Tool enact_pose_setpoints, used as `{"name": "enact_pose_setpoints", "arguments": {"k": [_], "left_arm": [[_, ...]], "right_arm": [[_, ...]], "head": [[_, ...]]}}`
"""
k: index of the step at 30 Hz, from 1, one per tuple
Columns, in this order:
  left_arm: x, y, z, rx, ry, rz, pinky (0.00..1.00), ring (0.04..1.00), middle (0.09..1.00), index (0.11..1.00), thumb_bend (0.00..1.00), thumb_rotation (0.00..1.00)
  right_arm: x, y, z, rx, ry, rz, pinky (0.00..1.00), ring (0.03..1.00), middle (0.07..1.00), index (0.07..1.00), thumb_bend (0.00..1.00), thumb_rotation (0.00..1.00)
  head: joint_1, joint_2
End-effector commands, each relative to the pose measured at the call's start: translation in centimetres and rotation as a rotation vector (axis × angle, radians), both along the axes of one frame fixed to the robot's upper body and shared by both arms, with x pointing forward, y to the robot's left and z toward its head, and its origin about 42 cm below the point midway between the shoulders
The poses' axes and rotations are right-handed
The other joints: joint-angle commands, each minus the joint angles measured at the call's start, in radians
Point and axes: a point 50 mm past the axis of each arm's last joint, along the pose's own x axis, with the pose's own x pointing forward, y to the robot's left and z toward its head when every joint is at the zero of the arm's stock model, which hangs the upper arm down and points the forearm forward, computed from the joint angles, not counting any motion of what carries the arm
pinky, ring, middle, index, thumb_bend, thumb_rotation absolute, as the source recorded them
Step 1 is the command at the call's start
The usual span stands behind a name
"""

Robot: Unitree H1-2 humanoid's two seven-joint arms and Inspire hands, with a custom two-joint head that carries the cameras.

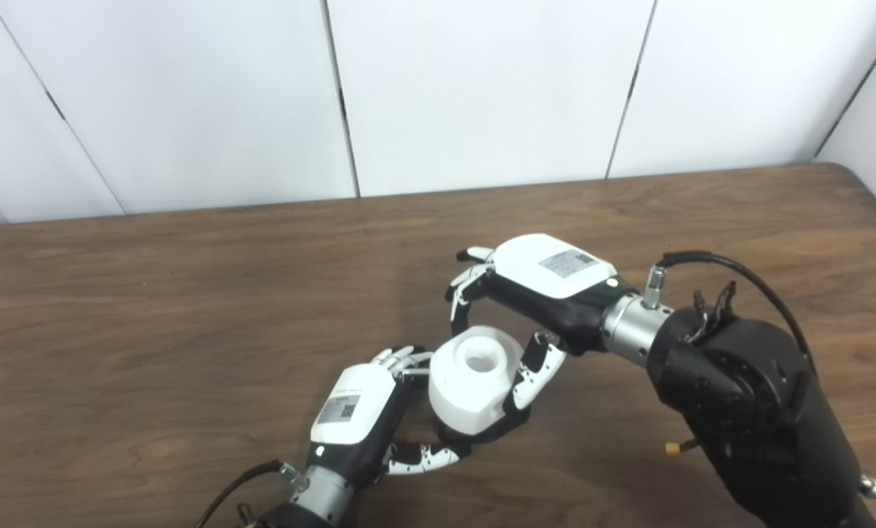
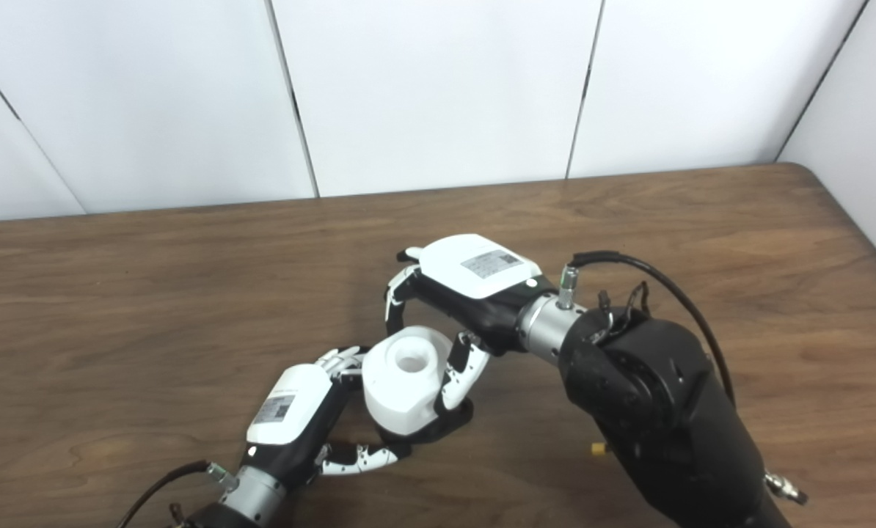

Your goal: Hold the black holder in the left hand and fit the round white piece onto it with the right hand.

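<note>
The round white piece (image 1: 475,381), a chunky cap with a hole in its top, sits on the black holder (image 1: 498,431), of which only a dark rim shows beneath it. My left hand (image 1: 357,414) reaches in from the lower left and is shut on the holder, fingers behind it and thumb under its front. From the right, my right hand (image 1: 544,282) wraps the white piece: its thumb lies against the right side and its fingers curl over the far edge. Both parts are just above the wooden table (image 1: 188,308).
The table's far edge meets a white panelled wall (image 1: 482,95), and the table's right corner is rounded. My bulky black right forearm (image 1: 753,411) covers the lower right of the tabletop. No other objects are in sight.
</note>
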Motion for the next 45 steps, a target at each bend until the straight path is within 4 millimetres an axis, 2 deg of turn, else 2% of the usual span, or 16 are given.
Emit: {"name": "enact_pose_setpoints", "arguments": {"k": [1,25,37,45], "left_arm": [[-0.65,0.52,-1.83,0.061,0.114,0.009,0.91,0.903,0.839,0.492,0.51,0.05],[-0.67,0.71,-1.76,0.059,0.109,0.011,0.91,0.900,0.837,0.493,0.51,0.05],[-0.68,0.86,-1.81,0.064,0.109,0.013,0.91,0.900,0.835,0.493,0.51,0.05],[-0.77,0.84,-1.71,0.062,0.108,0.015,0.91,0.895,0.832,0.492,0.51,0.05]], "right_arm": [[0.09,0.13,1.11,0.012,-0.074,0.005,0.91,0.949,0.804,0.481,0.53,0.14],[0.29,-0.44,0.58,-0.017,-0.080,-0.013,0.89,0.956,0.803,0.481,0.52,0.13],[0.38,-0.65,1.34,-0.022,-0.099,-0.019,0.88,0.958,0.803,0.482,0.53,0.13],[0.17,-0.55,0.68,-0.017,-0.073,-0.017,0.87,0.952,0.800,0.481,0.53,0.13]], "head": [[0.000,0.001],[-0.012,0.005],[-0.017,0.005],[-0.016,0.011]]}}
